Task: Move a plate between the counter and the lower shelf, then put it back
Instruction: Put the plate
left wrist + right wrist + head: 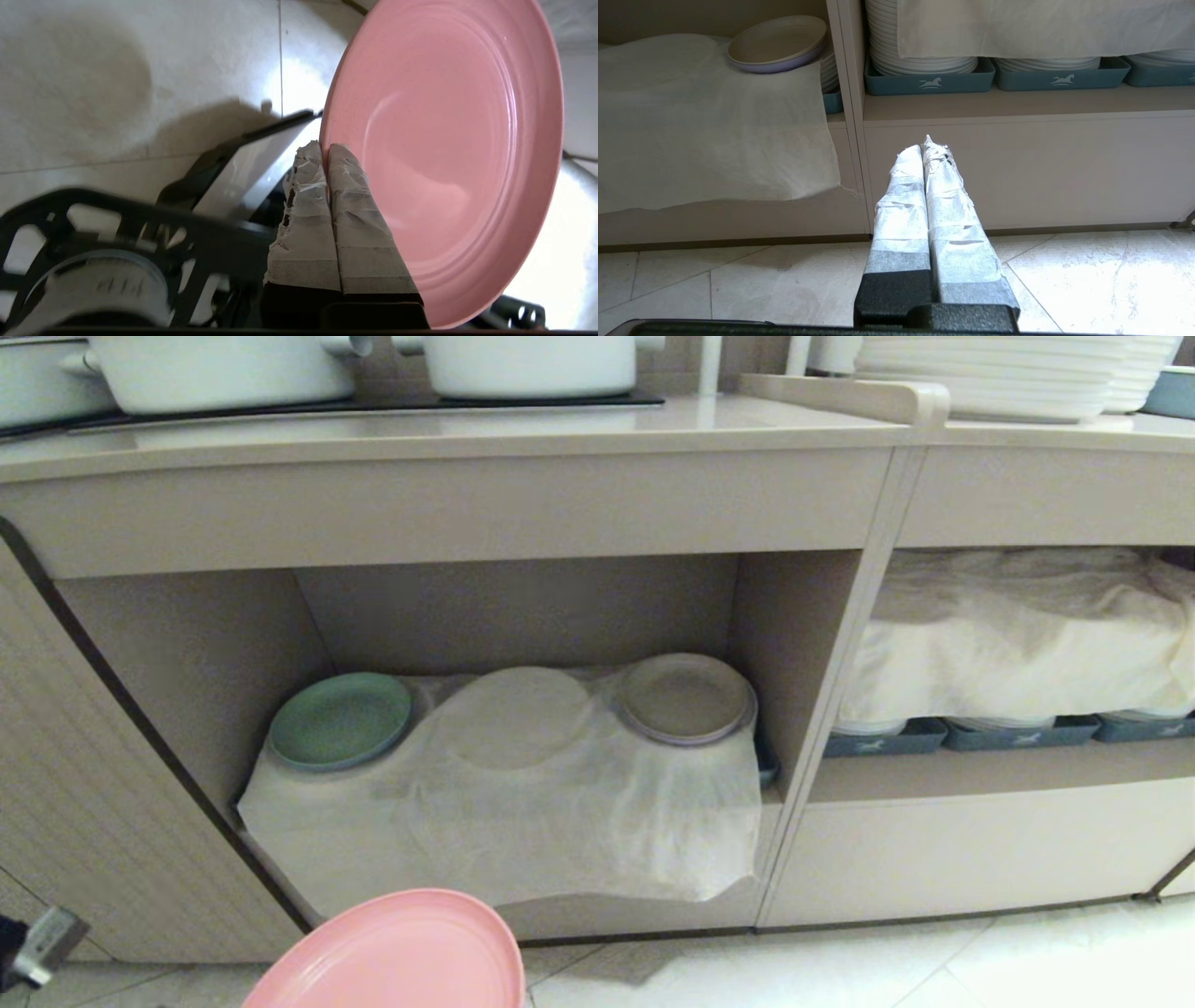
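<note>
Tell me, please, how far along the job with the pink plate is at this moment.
Midway. The plate is off both surfaces: the left hand is shut on its rim, holding it low in front of the lower shelf, above the floor. The shelf's cloth bears only the green plate and the beige-grey plate. The plate must yet be set down on the counter or shelf. The right hand hangs shut and empty.

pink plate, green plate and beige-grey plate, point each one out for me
pink plate [448,154], left wrist view, inner face
green plate [341,719], head view, centre
beige-grey plate [686,698], head view, centre
</note>
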Tool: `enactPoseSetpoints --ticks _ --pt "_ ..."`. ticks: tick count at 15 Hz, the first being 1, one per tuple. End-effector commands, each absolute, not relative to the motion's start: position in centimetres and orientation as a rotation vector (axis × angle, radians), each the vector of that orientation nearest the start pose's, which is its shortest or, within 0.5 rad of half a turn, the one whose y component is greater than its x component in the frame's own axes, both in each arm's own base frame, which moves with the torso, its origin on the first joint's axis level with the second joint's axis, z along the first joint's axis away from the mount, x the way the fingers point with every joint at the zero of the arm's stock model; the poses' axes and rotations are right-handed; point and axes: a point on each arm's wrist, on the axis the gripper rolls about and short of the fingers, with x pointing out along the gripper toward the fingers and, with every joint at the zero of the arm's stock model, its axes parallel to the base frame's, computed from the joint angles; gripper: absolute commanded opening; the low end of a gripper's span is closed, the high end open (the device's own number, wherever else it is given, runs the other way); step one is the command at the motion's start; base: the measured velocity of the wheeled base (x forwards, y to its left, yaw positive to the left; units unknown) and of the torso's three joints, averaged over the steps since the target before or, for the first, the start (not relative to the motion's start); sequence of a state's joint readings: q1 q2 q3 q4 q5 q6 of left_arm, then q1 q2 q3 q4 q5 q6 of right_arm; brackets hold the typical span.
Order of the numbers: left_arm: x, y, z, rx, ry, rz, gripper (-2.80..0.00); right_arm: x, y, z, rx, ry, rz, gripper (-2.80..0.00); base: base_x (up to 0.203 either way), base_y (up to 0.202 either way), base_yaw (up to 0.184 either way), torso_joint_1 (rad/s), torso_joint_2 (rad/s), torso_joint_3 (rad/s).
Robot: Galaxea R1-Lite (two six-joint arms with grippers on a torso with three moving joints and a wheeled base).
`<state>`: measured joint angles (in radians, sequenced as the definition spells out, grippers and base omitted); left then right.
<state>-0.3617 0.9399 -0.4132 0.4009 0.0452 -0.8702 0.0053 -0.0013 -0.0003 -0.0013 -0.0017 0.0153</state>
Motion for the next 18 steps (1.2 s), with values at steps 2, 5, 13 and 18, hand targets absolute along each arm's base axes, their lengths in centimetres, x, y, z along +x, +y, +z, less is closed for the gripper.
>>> enactPoseSetpoints --ticks 2,5,13,18 --pt "4.5 -1.6 14.0 -0.634 0.942 0.093 -2.80 -2.3 0.0 7.6 0.015 -0.001 0.005 -2.80 0.000 0.000 0.000 0.000 0.00 0.000" --pt "3.7 -1.4 14.0 -0.645 0.931 0.071 -2.80 -2.3 0.0 7.6 0.015 -0.001 0.005 -2.80 0.000 0.000 0.000 0.000 0.00 0.000" --pt "3.1 -1.2 13.9 -0.650 0.920 0.065 -2.80 -2.3 0.0 7.6 0.015 -0.001 0.005 -2.80 0.000 0.000 0.000 0.000 0.00 0.000" --pt "2.1 -0.8 13.8 -0.657 0.920 0.041 -2.80 -2.3 0.0 7.6 0.015 -0.001 0.005 -2.80 0.000 0.000 0.000 0.000 0.00 0.000"
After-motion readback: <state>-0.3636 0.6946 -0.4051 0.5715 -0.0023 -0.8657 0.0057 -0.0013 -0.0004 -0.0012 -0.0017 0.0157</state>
